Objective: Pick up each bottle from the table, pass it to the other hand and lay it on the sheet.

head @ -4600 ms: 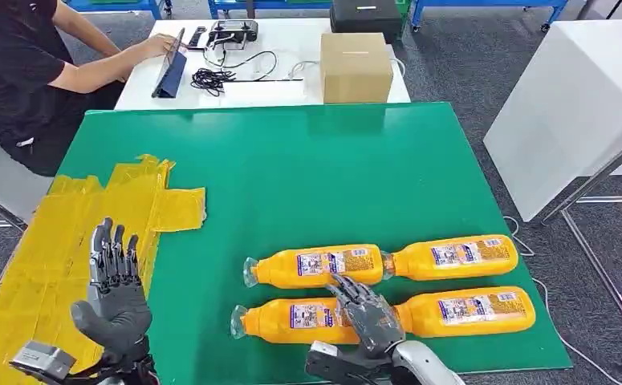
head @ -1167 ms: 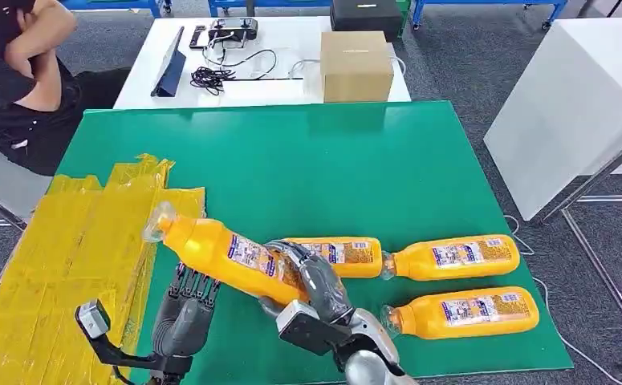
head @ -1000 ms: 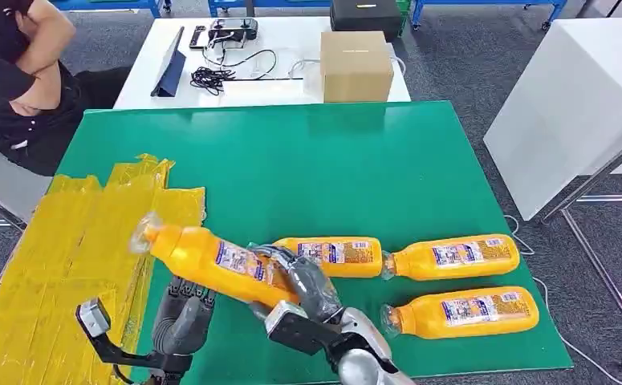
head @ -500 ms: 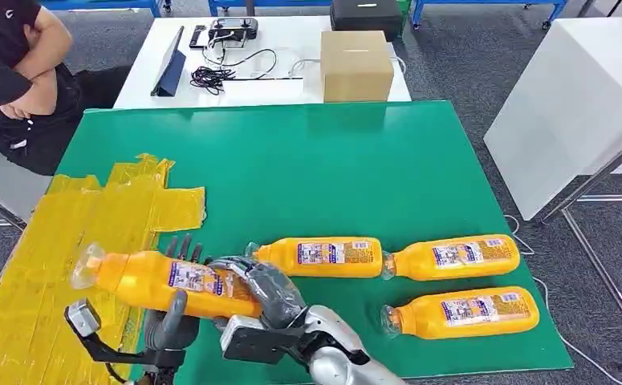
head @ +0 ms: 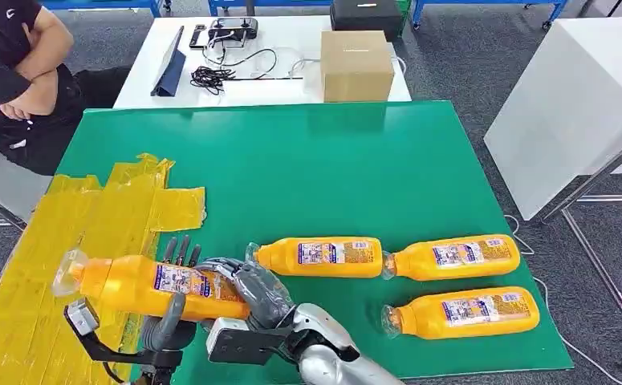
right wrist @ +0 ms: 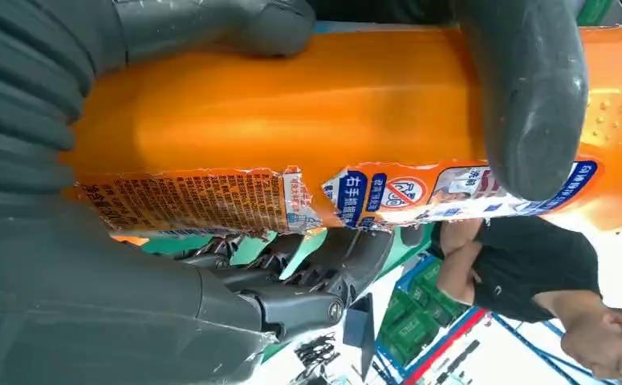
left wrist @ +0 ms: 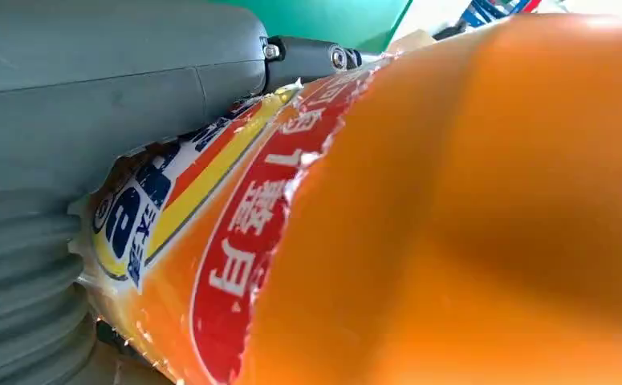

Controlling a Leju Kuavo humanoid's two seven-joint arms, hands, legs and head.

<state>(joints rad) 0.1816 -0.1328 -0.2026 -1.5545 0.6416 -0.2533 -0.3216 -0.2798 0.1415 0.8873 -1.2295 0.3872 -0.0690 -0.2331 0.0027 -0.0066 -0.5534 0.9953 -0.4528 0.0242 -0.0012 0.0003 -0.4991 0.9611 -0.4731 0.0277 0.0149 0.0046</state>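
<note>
The green table (head: pixel 315 168) carries the yellow sheet (head: pixel 91 216) along its left edge and three orange bottles (head: pixel 452 257) lying toward its near right corner; a fourth bottle (head: pixel 151 285) is lifted level over the sheet's near inner edge. The right hand (head: pixel 251 289) grips its base end while the left hand (head: pixel 171 301) cups it from below, fingers up behind, thumb in front; the handover looks under way, so next the left hand's hold must be firm before the right lets go.
</note>
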